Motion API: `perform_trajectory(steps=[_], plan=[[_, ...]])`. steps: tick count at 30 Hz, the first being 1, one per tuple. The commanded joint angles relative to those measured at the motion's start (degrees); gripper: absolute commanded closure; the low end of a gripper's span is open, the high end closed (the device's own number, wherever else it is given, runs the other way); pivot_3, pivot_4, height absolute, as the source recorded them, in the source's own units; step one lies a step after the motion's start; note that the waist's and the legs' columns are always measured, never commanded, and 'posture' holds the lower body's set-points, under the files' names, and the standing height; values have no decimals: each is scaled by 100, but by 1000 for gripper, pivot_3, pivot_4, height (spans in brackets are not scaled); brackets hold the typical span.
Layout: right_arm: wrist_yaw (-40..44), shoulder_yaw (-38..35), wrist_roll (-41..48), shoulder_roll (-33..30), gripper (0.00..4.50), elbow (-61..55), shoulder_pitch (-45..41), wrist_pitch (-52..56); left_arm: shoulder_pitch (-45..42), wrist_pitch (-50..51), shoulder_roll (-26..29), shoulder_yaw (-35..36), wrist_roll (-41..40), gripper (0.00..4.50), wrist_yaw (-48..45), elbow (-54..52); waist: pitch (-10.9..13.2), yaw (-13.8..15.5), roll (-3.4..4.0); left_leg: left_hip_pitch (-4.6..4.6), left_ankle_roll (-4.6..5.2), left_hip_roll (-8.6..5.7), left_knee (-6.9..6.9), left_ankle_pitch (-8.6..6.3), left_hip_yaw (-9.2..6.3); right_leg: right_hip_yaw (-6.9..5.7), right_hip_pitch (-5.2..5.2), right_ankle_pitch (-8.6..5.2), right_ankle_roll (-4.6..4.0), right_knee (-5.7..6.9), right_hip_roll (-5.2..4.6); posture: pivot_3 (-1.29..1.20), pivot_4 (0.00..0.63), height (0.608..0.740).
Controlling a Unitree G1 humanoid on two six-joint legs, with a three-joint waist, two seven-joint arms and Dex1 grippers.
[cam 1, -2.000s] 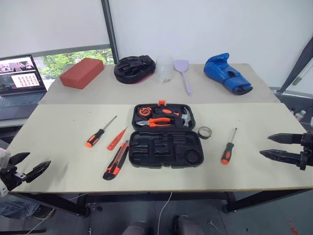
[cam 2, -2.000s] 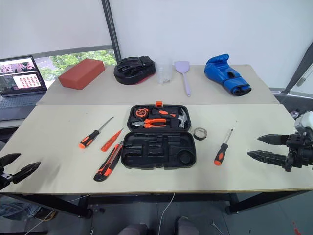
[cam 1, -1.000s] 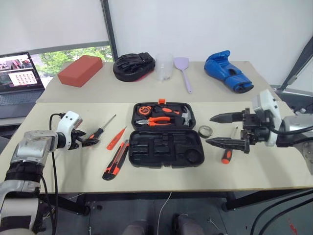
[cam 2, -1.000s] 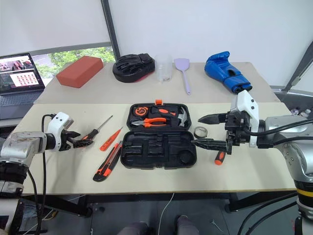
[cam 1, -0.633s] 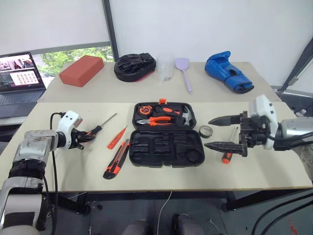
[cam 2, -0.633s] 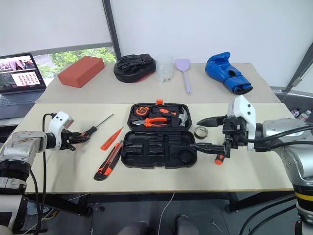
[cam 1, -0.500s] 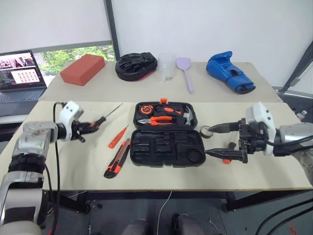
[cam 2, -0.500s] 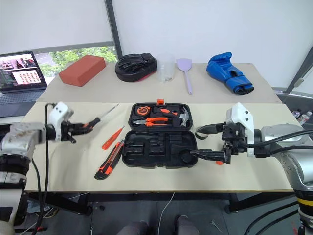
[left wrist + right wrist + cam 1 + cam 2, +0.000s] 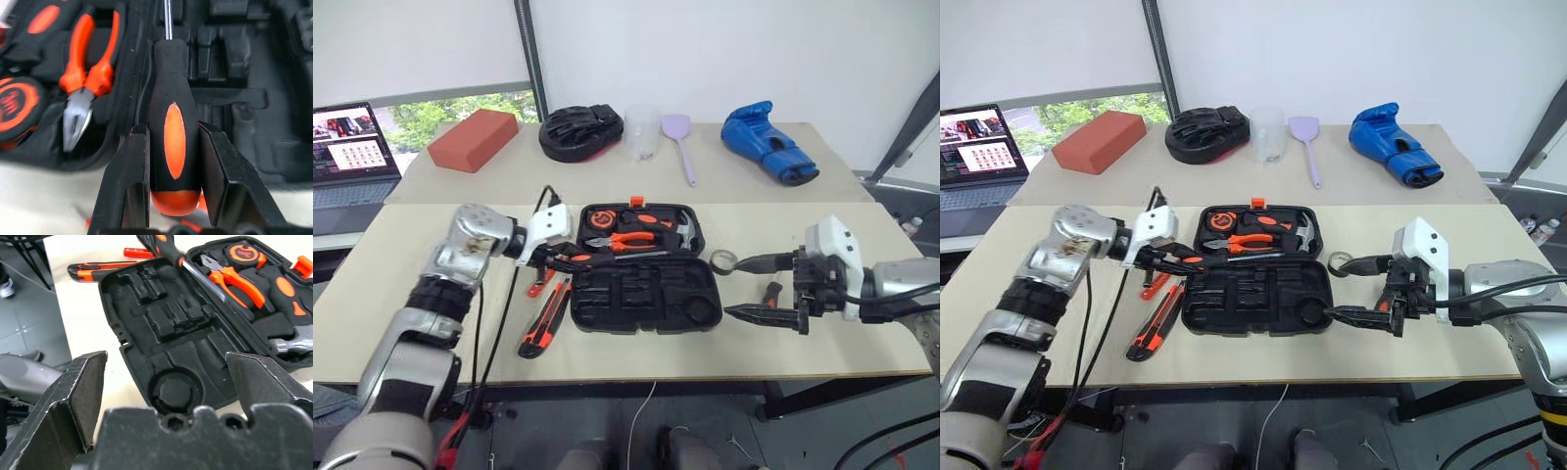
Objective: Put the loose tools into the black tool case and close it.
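The black tool case (image 9: pixel 646 296) lies open mid-table, its far half holding pliers, a tape measure and a hammer. My left gripper (image 9: pixel 563 257) is shut on a black-and-orange screwdriver (image 9: pixel 173 132), held over the case's left edge with the shaft pointing across it. The slim orange screwdriver (image 9: pixel 536 284) and the utility knife (image 9: pixel 543 318) lie left of the case. My right gripper (image 9: pixel 736 288) stands open and empty at the case's right side. Beside it are the tape roll (image 9: pixel 723 260) and a second screwdriver (image 9: pixel 771 291), partly hidden.
Along the far table stand a red block (image 9: pixel 473 140), a black padded mitt (image 9: pixel 582 132), a clear cup (image 9: pixel 643 132), a lilac spatula (image 9: pixel 680 137) and a blue boxing glove (image 9: pixel 769 145). A laptop (image 9: pixel 352 157) sits far left.
My left gripper closed on the screwdriver, lifted it off the table and carried it right to the case while rolling. The right gripper stayed open and moved left toward the case.
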Motion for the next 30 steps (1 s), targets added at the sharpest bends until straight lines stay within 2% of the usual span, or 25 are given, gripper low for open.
perform_trajectory(steps=[1, 7, 17, 19, 20, 26, 28, 30], plan=[[-106, -231, 24, 41, 0, -209, 53, -138, -288, -224, -192, -31, 153, 3626, 6, 275, 0, 1, 0, 0, 1, 0, 0, 0, 0, 0, 0, 0, 0, 1, 0, 0, 150, 740], [-229, -266, 30, 99, 0, -277, 150, -155, -352, -51, -533, -81, 193, 3626, -183, 292, 0, 24, -1, -13, 6, -1, 9, 1, -1, -1, -5, 2, 3, -1, -1, 0, 150, 740], [-364, -269, 66, 176, 0, -362, 177, -140, -535, -145, -792, -54, 499, 3626, 190, 842, 0, 37, -1, -18, 7, -1, 25, 1, -1, -1, -6, 2, 3, 7, 0, 0, 150, 740], [-376, -274, 72, 183, 0, -373, 193, -139, -575, -87, -833, -11, 425, 2623, 147, 819, 0, 40, -2, -18, 8, -1, 28, 0, -1, 0, -6, 2, 4, 10, -1, 0, 150, 740], [-383, -275, 77, 187, 0, -379, 198, -135, -591, -78, -848, 7, 391, 2380, 123, 791, 0, 49, -1, -20, 9, -1, 30, -1, -1, 0, -7, 2, 4, 10, 0, 0, 150, 740], [-410, -250, 111, 230, 0, -417, 221, -123, -618, 59, -872, 126, 233, 95, 4, 543, 0, 73, -2, -26, 11, -1, 45, -1, -1, -1, -8, 3, 5, 18, 0, 0, 150, 740], [-430, -225, 106, 254, 0, -431, 210, -121, -630, 147, -873, 185, 175, 38, 8, 506, 1, 73, -2, -27, 12, -1, 55, -2, -1, -1, -8, 3, 5, 26, 0, 0, 150, 740], [-446, -215, 89, 287, 0, -404, 188, -136, -656, 226, -911, 272, 100, 468, 40, 525, 1, 72, -2, -27, 16, -1, 64, -5, -1, 0, -9, 3, 5, 36, 0, 0, 150, 740]])
